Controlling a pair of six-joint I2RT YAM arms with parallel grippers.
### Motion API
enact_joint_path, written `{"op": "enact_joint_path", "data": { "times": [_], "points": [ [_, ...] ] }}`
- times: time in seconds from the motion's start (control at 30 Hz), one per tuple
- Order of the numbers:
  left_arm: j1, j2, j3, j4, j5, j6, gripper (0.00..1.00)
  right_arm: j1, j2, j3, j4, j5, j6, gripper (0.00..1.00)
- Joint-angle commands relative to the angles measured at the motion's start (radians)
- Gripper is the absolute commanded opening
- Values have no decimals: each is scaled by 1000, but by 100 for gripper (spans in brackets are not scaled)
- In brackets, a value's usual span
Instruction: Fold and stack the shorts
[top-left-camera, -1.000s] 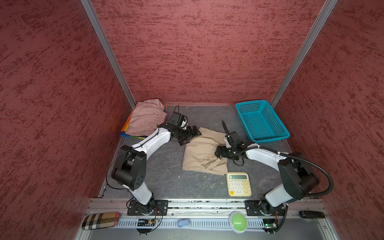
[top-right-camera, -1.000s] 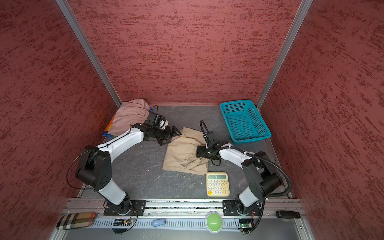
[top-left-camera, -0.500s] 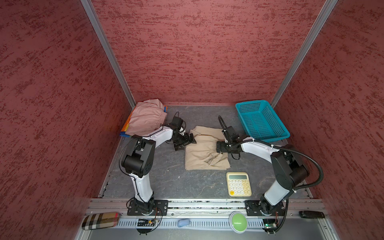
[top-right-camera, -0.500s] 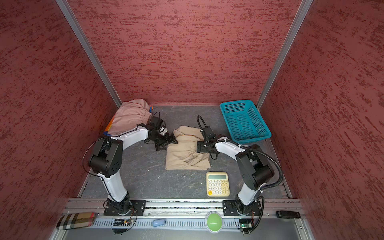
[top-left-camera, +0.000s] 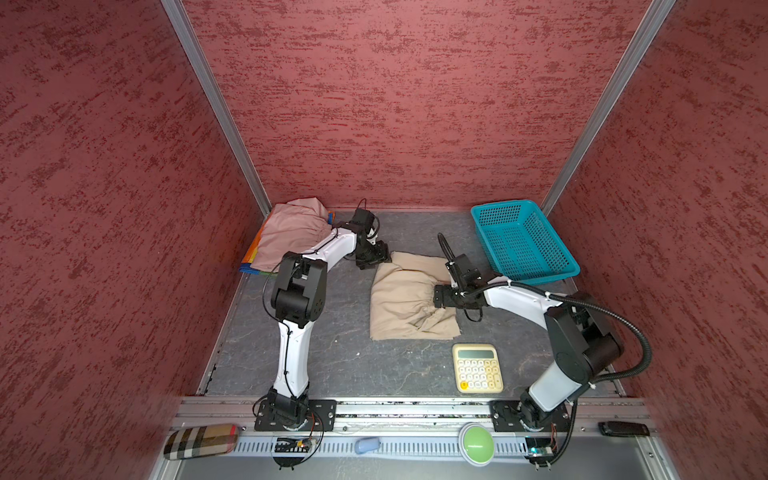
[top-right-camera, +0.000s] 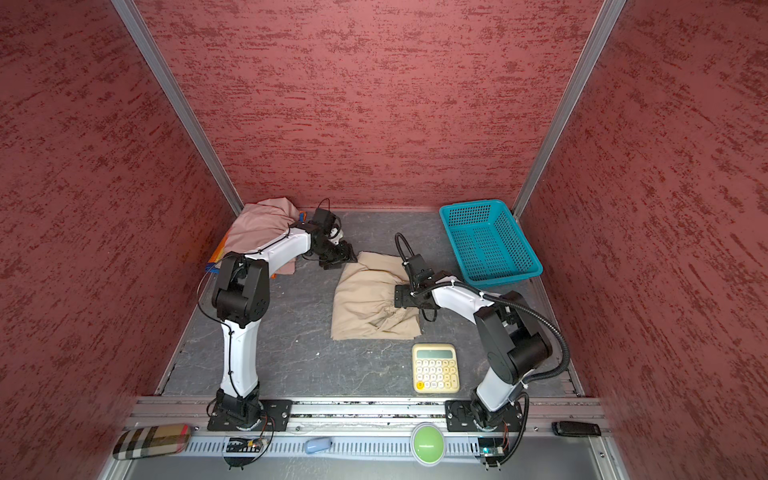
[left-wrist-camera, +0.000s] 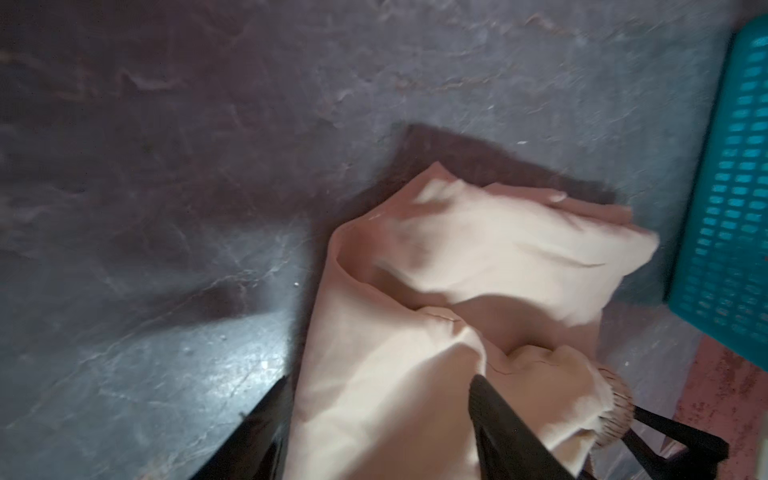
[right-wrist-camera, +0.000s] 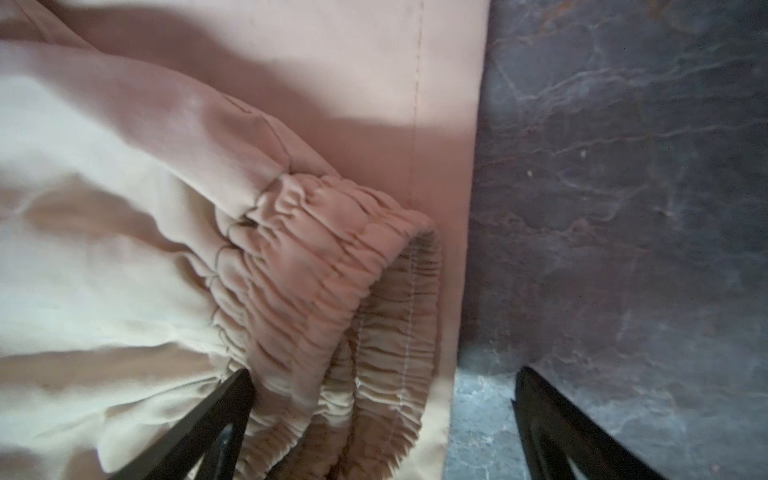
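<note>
- Pile at far left: the pink shorts (top-left-camera: 291, 235) lie on the rainbow shorts (top-left-camera: 252, 262) in the back corner of the table (top-left-camera: 332, 357). That looks like the base of the stack, so it is best left undisturbed.
- Left gripper (top-left-camera: 374, 261) sits at the far left corner of the beige shorts (top-left-camera: 405, 299). In the left wrist view its jaws stand part-way apart with a wad of cloth between them; I cannot tell whether they pinch it. It should bite every layer at the corner, not just the top one, before any lift.
- Beige shorts lie mid-table, rumpled, with the gathered waistband (right-wrist-camera: 332, 257) bunched toward the right side. The fold will likely go crooked unless both held points rise together and level.
- Right gripper (top-left-camera: 437, 297) rests at that waistband with its jaws spread wide, one finger on cloth and the other over bare table. It should shift inward so that both fingers straddle the elastic.
- Basket (top-left-camera: 540, 277) and calculator (top-left-camera: 478, 368) sit near on the right, so the swing should stay clear of them.
</note>
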Motion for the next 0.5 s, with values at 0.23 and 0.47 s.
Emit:
{"op": "enact_joint_path", "data": {
  "times": [0.23, 0.47],
  "points": [
    [-11, 138, 146, -133, -66, 73, 23, -6, 24, -32, 52, -40, 5, 99],
    [25, 120, 147, -99, -86, 60, 0, -5, 53, -65, 72, -48, 10, 99]
  ]
}}
